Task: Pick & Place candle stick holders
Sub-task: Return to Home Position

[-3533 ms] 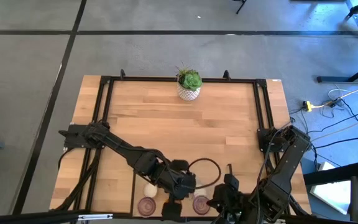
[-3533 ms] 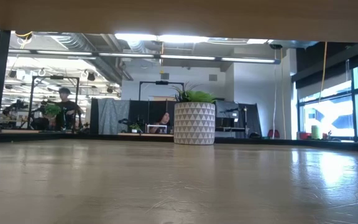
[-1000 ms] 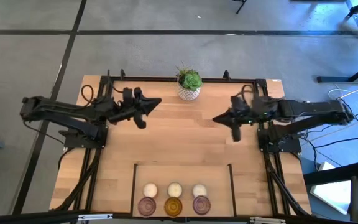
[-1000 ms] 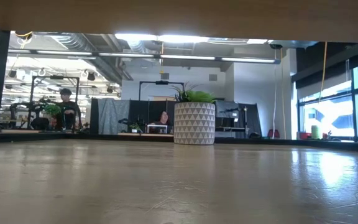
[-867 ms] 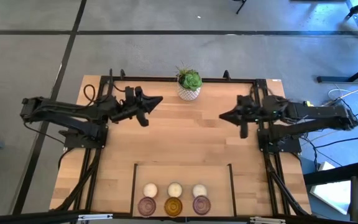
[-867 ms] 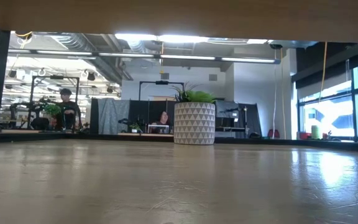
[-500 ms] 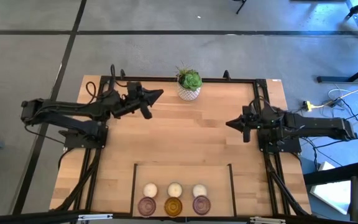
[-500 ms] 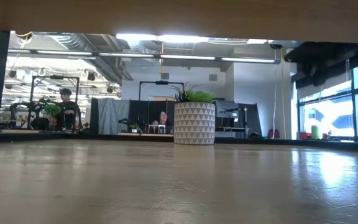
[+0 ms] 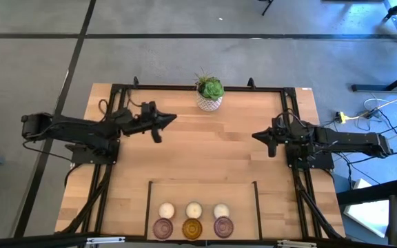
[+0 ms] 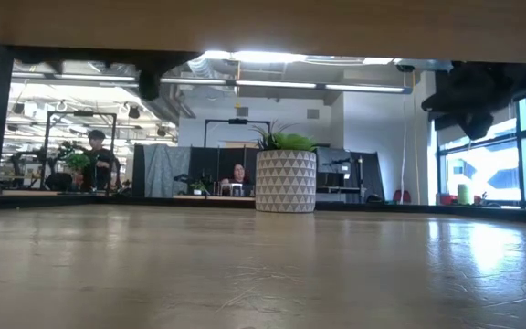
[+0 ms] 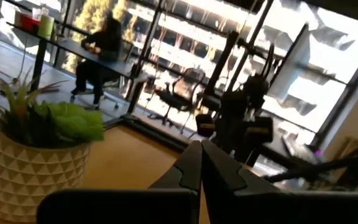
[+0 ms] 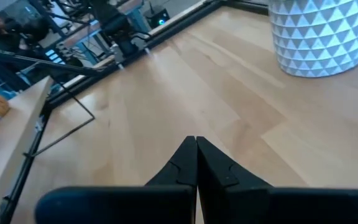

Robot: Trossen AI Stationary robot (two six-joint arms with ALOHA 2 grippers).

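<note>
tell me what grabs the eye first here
Six candle stick holders stand in two neat rows of three at the edge of the table opposite the plant pot, one row cream, one pink and amber. The left gripper and right gripper, both shut, point inward from either side.

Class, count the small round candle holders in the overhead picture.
6, in two rows of three: cream-white holders, and nearer the edge of the table a pink holder, an amber holder, another pink holder. None seems hidden.
</note>
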